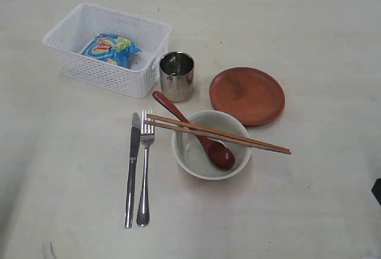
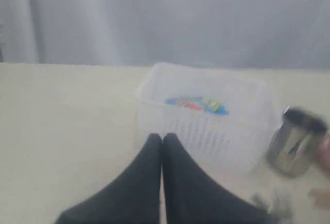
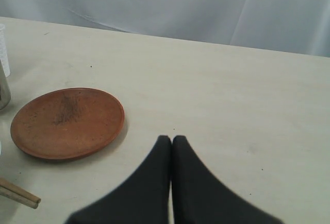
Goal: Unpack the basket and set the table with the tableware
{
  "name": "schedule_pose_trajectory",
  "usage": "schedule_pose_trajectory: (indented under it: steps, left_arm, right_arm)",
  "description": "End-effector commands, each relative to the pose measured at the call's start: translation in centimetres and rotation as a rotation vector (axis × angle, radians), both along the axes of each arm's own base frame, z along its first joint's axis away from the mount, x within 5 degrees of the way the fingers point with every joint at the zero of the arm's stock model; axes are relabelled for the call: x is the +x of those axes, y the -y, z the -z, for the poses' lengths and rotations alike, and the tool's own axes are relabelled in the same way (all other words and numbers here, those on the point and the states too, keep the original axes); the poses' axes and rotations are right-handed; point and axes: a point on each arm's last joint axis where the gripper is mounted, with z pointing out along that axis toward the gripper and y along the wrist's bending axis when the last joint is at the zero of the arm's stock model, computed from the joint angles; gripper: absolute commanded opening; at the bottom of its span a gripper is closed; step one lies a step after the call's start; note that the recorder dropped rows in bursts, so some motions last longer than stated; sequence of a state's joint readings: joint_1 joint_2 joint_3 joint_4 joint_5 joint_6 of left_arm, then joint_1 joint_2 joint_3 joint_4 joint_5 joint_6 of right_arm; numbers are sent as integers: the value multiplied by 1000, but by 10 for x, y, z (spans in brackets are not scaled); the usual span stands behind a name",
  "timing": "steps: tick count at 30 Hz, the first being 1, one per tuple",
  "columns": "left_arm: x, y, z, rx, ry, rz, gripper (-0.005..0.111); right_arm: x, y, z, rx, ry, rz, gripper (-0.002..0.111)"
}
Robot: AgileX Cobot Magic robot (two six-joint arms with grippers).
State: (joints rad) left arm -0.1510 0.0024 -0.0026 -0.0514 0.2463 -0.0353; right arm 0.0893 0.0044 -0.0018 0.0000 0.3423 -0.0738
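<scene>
Though perforated, white round-cornered basket (image 1: 101,72)

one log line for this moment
knife, fork, cup, plate on table | spoon in bowl, chopsticks across rim | basket holds snack bag | left gripper shut | right gripper shut

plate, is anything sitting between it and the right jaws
Nothing visible does. In the right wrist view only bare table lies between the shut right jaws and the plate. The chopsticks poke in off to one side, clear of that line.
</scene>
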Motion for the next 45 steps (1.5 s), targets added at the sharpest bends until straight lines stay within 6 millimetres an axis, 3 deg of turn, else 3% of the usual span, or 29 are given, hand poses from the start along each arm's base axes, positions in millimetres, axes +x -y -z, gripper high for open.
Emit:
schedule_pose_trajectory:
  steps: [1, 6, 9, 13, 17, 20, 23, 27, 32, 36, 38, 41, 43, 44, 45]
  left_arm:
    - [1, -1, -21, -463, 165, -29, 0]
    - [-2, -9, -40, -676, 361, -52, 0]
    - [-3, -10, -43, -821, 377, -42, 0]
    - [-3, -7, -64, -779, 342, -22, 0]
    - [9, 0, -99, -583, 230, -16, 0]
    - [29, 7, -132, -391, 134, 1, 0]
    - [63, 16, -154, -205, -12, 36, 0]
    - [105, 25, -173, -111, -145, 73, 2]
    - [168, 40, -181, -60, -380, 128, 27]
    - [217, 54, -166, -20, -627, 190, 53]
    - [250, 71, -151, 12, -753, 248, 64]
    - [289, 100, -126, 69, -838, 319, 65]
    - [311, 118, -99, 152, -877, 368, 65]
    - [323, 125, -76, 229, -916, 369, 65]
    - [327, 126, -68, 264, -929, 366, 65]
  right_arm:
    - [0, 1, 0, -13, 8, 9, 0]
    - [0, 1, 0, -13, 8, 9, 0]
    - [0, 1, 0, -13, 8, 9, 0]
    - [0, 1, 0, -13, 8, 9, 0]
    - [0, 1, 0, -13, 8, 9, 0]
    - [0, 1, 0, -13, 8, 9, 0]
    - [0, 1, 0, -13, 8, 9, 0]
    - [0, 1, 0, -13, 8, 9, 0]
    - [0, 1, 0, -13, 8, 9, 0]
    - [0, 1, 0, -13, 8, 9, 0]
    - [0, 1, 0, -13, 8, 9, 0]
    - [0, 1, 0, -13, 8, 9, 0]
    - [0, 1, 0, -13, 8, 9, 0]
    - [0, 1, 0, -13, 8, 9, 0]
    - [0, 1, 0, -13, 8, 9, 0]
